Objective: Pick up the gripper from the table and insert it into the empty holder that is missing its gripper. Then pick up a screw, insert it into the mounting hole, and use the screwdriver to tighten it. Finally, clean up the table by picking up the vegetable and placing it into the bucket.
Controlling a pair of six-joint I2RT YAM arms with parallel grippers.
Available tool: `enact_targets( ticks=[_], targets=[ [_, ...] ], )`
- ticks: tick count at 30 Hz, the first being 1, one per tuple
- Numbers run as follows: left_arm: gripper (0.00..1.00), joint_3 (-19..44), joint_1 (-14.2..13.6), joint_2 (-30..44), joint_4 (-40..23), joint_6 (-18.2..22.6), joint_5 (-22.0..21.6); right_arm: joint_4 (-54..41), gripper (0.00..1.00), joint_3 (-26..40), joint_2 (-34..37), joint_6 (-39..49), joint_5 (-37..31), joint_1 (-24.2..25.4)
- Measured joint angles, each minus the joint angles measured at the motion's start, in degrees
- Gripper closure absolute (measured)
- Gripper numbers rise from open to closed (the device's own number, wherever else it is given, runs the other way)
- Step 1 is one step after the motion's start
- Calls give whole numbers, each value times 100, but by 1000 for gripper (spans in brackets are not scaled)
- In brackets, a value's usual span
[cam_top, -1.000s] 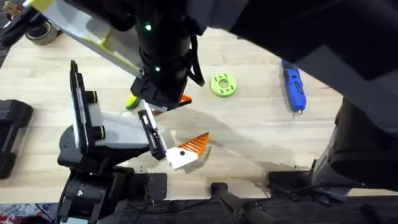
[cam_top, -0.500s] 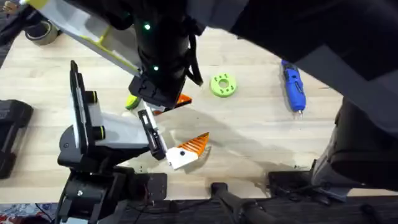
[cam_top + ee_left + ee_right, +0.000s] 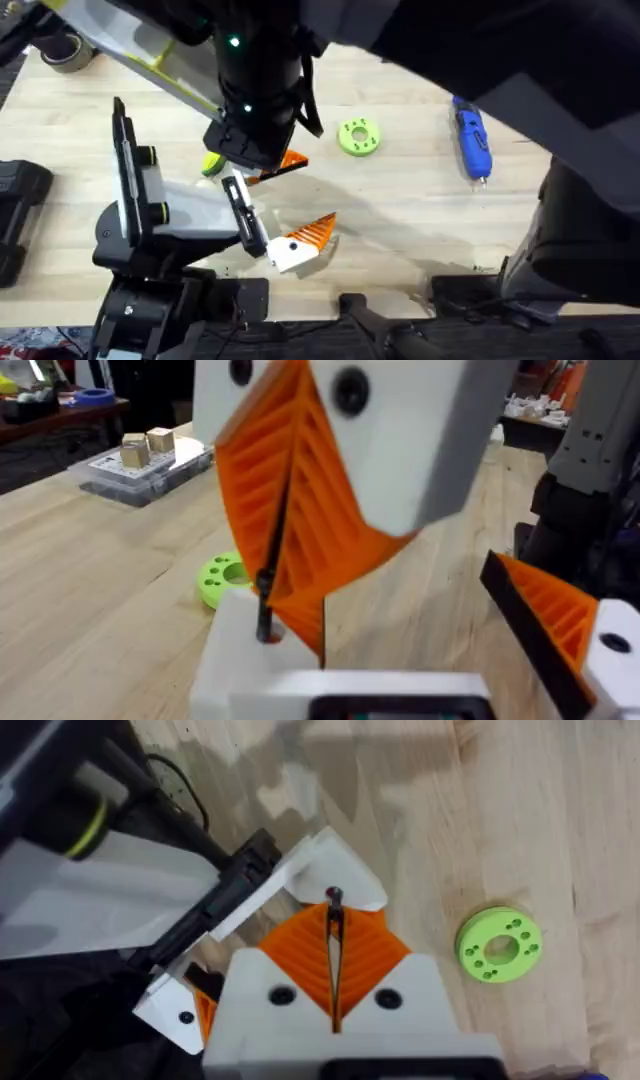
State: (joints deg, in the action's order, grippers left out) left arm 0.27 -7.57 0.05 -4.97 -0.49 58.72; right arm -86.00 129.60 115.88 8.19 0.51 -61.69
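- At 6 o'clock, the white-block gripper with an orange ribbed wedge (image 3: 300, 245) touches the near end of the grey-white and black holder (image 3: 150, 200). We judge it inserted.
- At centre, the right gripper (image 3: 333, 925) pinches its pads narrow on a thin dark screw (image 3: 334, 905) over the holder's white far end.
- Seating, tightening and vegetable cleanup remain.
- At 2 o'clock, the bright blue pen-shaped screwdriver (image 3: 472, 140) lies well apart. The bare wood around the lime green ring (image 3: 360, 137) leaves room to move.
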Motion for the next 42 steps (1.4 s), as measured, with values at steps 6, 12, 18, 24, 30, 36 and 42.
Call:
enact_targets(
  ticks=[6,12,18,24,30,36,42],
  targets=[
    [13,0,0,-2,0,0,0,-78,990,0,0,0,0,0],
    [13,0,0,-2,0,0,0,-161,990,0,0,2,0,0],
    [13,0,0,-2,0,0,0,-144,990,0,0,2,0,0],
    [13,0,0,0,0,0,0,-142,990,0,0,2,0,0],
    [13,0,0,-2,0,0,0,-142,990,0,0,2,0,0],
    [13,0,0,-2,0,0,0,-140,990,0,0,2,0,0],
    [14,0,0,-2,0,0,0,-117,990,0,0,2,0,0]
  ],
)
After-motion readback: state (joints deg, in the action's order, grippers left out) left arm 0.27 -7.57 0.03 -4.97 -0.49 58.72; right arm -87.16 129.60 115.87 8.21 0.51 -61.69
